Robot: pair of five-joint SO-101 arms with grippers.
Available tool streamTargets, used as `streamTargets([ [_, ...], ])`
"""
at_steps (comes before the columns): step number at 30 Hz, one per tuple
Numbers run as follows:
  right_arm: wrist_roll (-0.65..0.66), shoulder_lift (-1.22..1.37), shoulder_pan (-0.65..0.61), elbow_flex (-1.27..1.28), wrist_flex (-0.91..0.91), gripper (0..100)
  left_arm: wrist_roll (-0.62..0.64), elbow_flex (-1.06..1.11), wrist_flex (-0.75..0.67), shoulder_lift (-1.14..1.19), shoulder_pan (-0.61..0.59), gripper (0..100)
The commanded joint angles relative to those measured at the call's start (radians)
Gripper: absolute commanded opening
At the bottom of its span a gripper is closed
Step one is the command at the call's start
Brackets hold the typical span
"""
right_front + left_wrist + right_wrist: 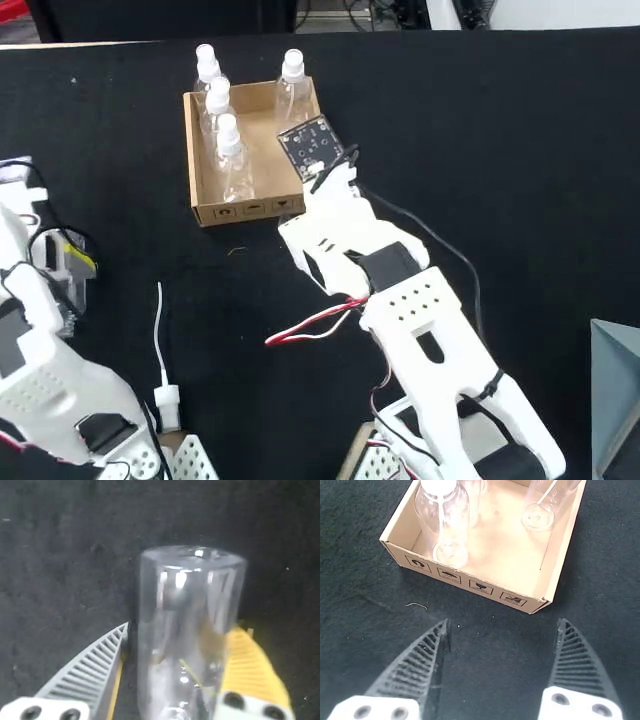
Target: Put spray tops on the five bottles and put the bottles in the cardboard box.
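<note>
The cardboard box (202,170) stands at the back of the black table and holds several clear bottles with white spray tops, one of them in its front left part (231,152). My right gripper (312,200) hangs by the box's front right corner. In the right wrist view it (503,627) is open over bare table, just short of the box's front wall (470,584). At the table's left edge, my left gripper (182,630) is closing on another clear bottle (190,620), between a grey finger (95,667) and a yellow finger (252,672). A loose spray top (165,393) with its long tube lies front left.
A red and white cable (310,328) loops off the right arm over the middle of the table. A grey object (615,390) shows at the right edge. The arms' bases stand along the front edge.
</note>
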Motion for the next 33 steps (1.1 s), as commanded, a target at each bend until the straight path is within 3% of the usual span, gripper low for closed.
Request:
streamTargets([
  [1, 0.018, 0.008, -0.015, -0.008, -0.031, 27.6, -0.046, -0.061, -0.003, -0.003, 0.035, 20],
  [9, 0.018, 0.002, -0.015, -0.008, -0.028, 27.6, -0.048, -0.056, 0.002, -0.034, 0.059, 13],
  [17, 0.018, 0.001, -0.014, -0.01, -0.025, 27.6, -0.054, -0.054, 0.032, -0.08, 0.074, 12],
  [33, 0.018, -0.001, 0.04, -0.025, -0.02, 27.6, -0.463, -0.163, 0.339, -0.08, 0.219, 13],
])
